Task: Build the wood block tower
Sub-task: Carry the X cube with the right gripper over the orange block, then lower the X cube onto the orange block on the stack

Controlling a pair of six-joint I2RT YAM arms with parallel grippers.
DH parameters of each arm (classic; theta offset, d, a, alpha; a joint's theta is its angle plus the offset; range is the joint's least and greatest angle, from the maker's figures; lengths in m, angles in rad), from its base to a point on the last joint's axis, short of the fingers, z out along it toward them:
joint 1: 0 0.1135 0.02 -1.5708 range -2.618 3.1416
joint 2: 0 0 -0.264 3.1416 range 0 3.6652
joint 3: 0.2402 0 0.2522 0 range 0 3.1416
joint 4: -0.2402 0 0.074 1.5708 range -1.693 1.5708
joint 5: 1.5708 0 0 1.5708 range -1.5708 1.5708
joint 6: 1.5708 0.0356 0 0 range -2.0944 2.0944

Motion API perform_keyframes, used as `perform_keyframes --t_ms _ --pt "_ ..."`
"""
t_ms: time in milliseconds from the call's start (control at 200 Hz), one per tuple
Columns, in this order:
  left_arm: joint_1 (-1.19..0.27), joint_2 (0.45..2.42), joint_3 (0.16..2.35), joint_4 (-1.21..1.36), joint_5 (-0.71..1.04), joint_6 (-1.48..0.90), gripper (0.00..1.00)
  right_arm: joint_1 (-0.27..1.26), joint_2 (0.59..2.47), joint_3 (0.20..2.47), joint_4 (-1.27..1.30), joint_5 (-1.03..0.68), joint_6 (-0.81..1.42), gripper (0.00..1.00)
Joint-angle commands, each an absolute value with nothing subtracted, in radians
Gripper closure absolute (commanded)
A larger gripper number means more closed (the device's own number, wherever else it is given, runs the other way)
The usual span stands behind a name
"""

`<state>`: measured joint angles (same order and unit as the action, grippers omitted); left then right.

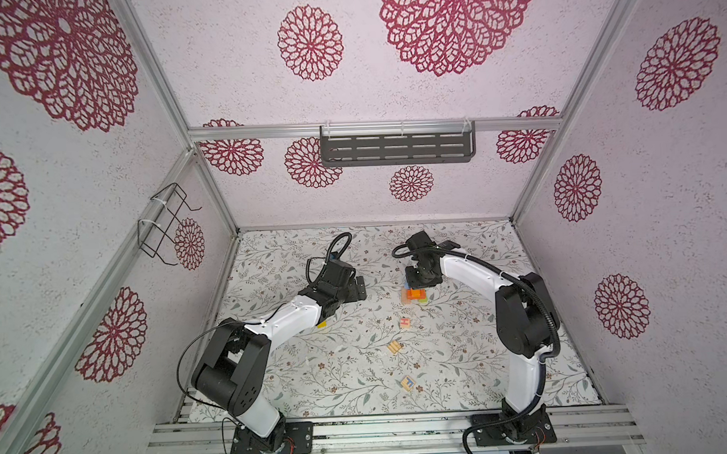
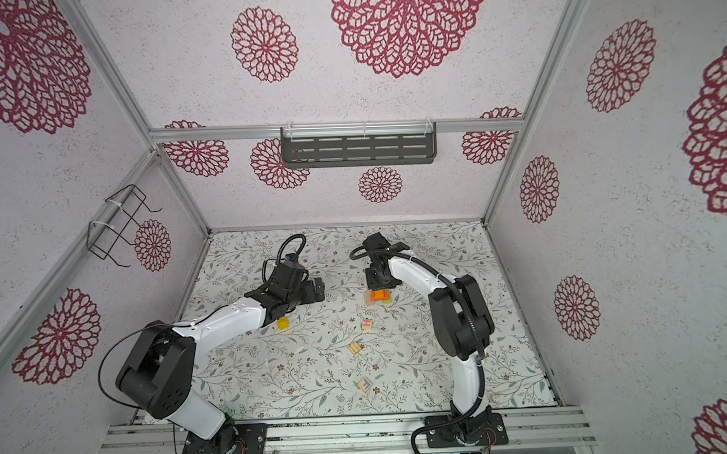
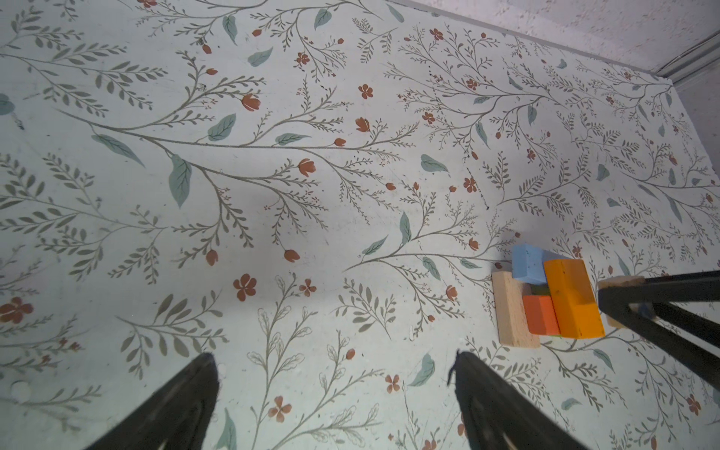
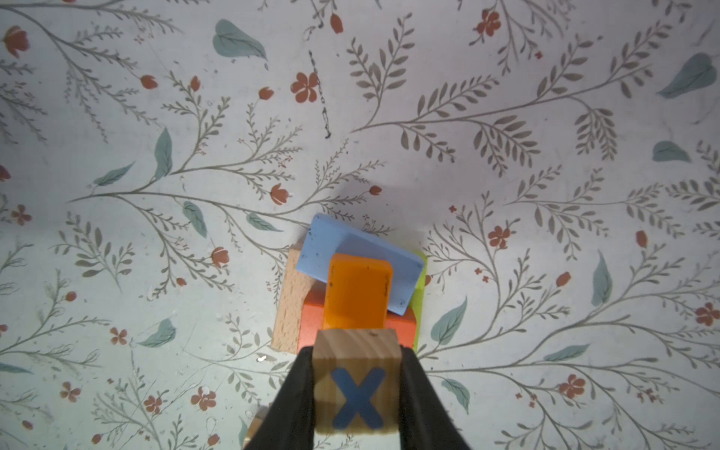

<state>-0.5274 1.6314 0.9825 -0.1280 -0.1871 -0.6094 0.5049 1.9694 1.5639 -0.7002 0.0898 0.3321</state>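
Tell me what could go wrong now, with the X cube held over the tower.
1. The orange bar on top is narrow and the blue block under it lies skewed; the X cube might tip off.
2. The right gripper, shut on the cube, could nudge the tower when it opens.
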Motion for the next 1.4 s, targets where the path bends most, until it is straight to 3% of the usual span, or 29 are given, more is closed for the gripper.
perform_keyframes --t_ms 0,901,1131,1396 --pt "-0.522 1.653 0.978 -0.074 -0.204 -0.621 0.03 0.497 1.98 1.615 -0.734 0.088 0.32 0.7" --pt "-0.521 1.69 0.986 -0.063 -0.191 -0.616 0.03 0.492 2.049 1.673 -0.747 0.07 0.318 0.66" --pt "-0.521 1.683 0.972 -0.051 -0.184 -0.612 0.03 0.491 2.049 1.669 -0.745 0.07 0.318 0.59" --pt "-0.521 1.686 0.975 -0.052 -0.183 -0.612 0.03 0.492 2.054 1.676 -0.744 0.067 0.319 0.62"
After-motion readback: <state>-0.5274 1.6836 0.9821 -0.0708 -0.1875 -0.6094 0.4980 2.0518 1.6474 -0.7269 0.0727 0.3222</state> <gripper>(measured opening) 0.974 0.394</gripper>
